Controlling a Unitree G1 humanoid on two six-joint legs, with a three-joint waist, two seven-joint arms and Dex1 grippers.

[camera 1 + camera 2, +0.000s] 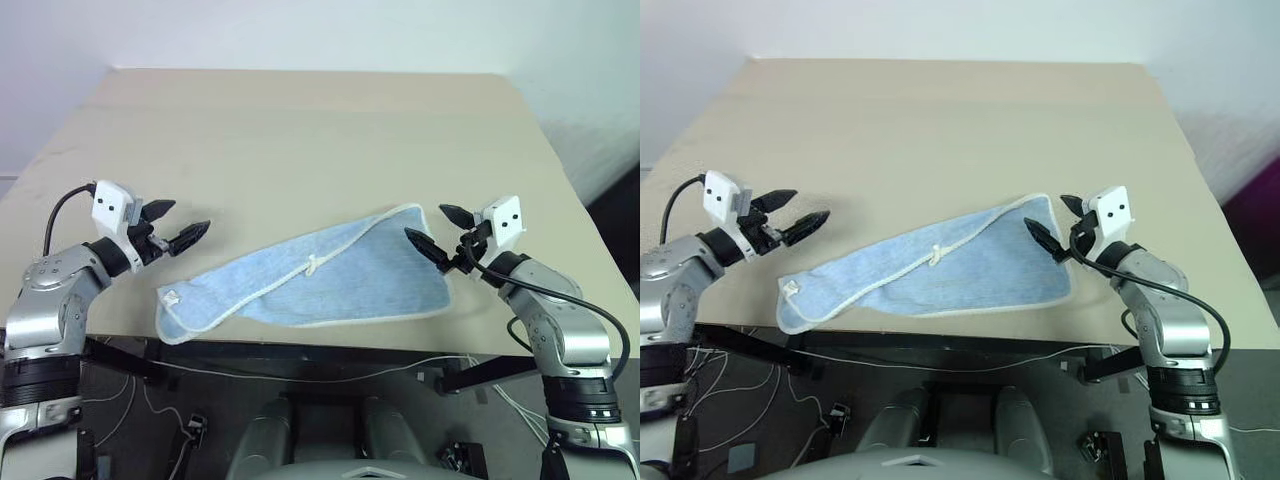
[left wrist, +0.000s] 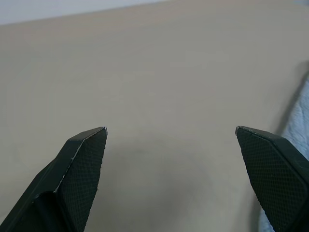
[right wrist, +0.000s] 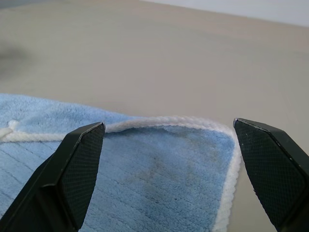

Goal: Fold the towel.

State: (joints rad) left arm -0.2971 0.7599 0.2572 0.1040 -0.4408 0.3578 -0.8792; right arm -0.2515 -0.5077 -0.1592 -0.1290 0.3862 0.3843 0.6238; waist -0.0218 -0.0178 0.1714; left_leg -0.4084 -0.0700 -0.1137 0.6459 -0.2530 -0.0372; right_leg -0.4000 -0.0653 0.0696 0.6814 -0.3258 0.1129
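Light blue terry towel [image 1: 320,280], white-edged, lain slantwise on beige bench [image 1: 300,130]; right gripper [image 1: 436,233] poised over far corner, left gripper [image 1: 178,223] just beside near end; both fingers spread, nothing held.

Light blue towel [image 1: 330,280] with white edging, beige table [image 1: 300,130], black fingers [image 1: 190,236].

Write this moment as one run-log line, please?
towel: folded over, near table front edge | left gripper: open, empty, beside towel | right gripper: open, empty, over towel corner
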